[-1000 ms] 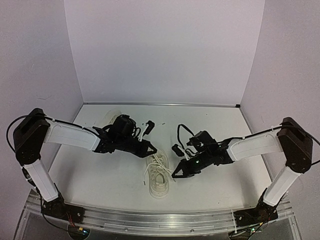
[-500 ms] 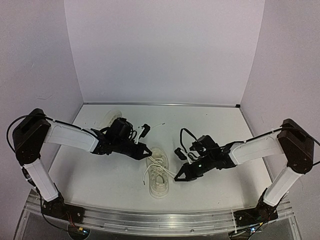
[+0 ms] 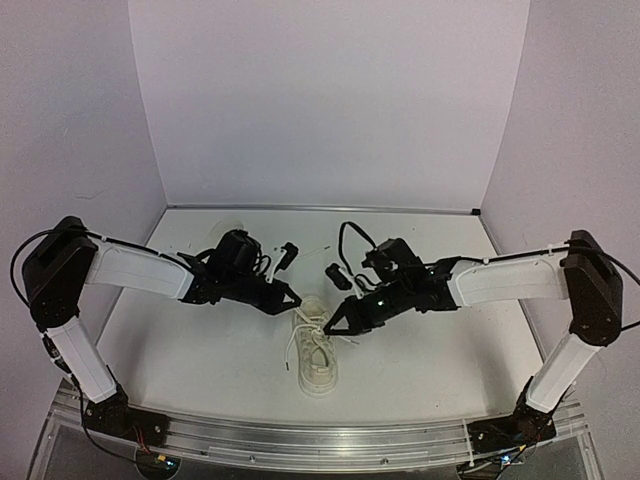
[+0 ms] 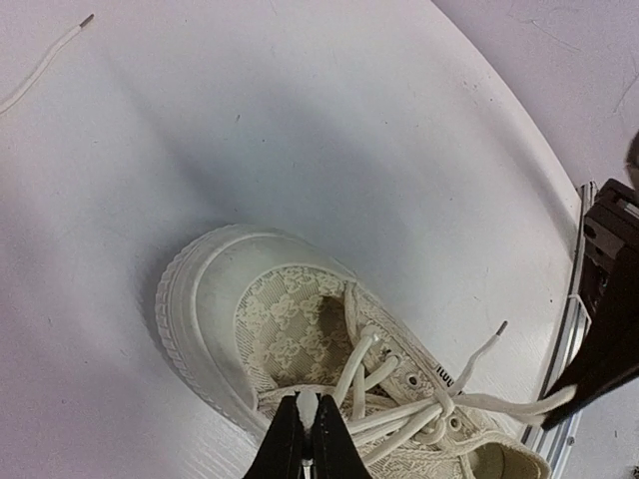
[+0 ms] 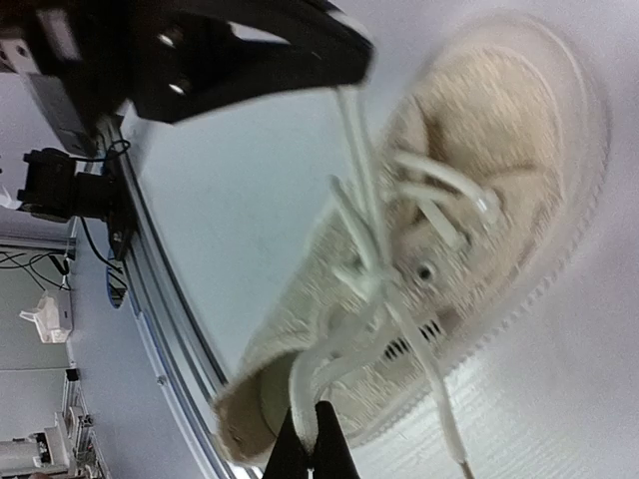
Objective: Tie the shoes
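Note:
One cream-white shoe (image 3: 315, 352) lies between the arms, toe toward the back wall. It also shows in the left wrist view (image 4: 250, 319) and the right wrist view (image 5: 439, 230). My left gripper (image 3: 297, 300) sits at the toe end of the shoe, shut on a loop of white lace (image 4: 308, 407). My right gripper (image 3: 328, 328) is over the middle of the shoe, shut on another lace loop (image 5: 312, 399) by the shoe's opening. The laces cross in a loose knot over the eyelets (image 4: 439, 404). The second shoe (image 3: 227, 230) lies at the back left, mostly hidden behind the left arm.
A loose lace end (image 4: 45, 62) trails on the white table behind the shoe. Purple walls close in the back and both sides. An aluminium rail (image 3: 300, 438) runs along the near edge, where the arm bases stand.
My right gripper has swung left and back from the shoe's right side to over its middle, lace in its jaws. My left gripper has shifted slightly left.

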Action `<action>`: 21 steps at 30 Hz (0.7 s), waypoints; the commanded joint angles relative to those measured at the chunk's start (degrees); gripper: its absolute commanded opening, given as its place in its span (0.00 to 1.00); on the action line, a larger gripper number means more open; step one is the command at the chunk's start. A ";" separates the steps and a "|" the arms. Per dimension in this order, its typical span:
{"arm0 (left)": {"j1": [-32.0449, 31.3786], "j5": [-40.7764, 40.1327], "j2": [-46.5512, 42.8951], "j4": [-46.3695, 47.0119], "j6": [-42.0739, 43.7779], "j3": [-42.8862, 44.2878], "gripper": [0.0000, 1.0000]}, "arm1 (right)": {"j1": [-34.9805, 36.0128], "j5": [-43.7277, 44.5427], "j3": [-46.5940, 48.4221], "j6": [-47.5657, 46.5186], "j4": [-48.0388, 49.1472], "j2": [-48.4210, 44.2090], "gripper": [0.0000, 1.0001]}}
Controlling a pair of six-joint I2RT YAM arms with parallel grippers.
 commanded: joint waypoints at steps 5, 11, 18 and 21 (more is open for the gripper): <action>0.48 2.35 -4.50 -0.27 1.28 1.93 0.27 | 1.48 -1.92 3.80 -3.53 -5.42 1.36 0.34; 0.48 1.45 -7.61 -0.06 0.68 -0.99 0.43 | -2.26 -2.36 -2.72 -4.67 -5.70 -7.94 0.56; 0.48 0.77 -9.34 1.13 -1.14 -3.71 0.48 | -6.93 -1.34 -6.71 -7.19 -5.91 -11.70 0.62; 0.48 0.67 -9.30 1.08 -1.24 -3.78 0.48 | -6.96 -2.75 -7.02 -8.95 -5.54 -8.11 0.51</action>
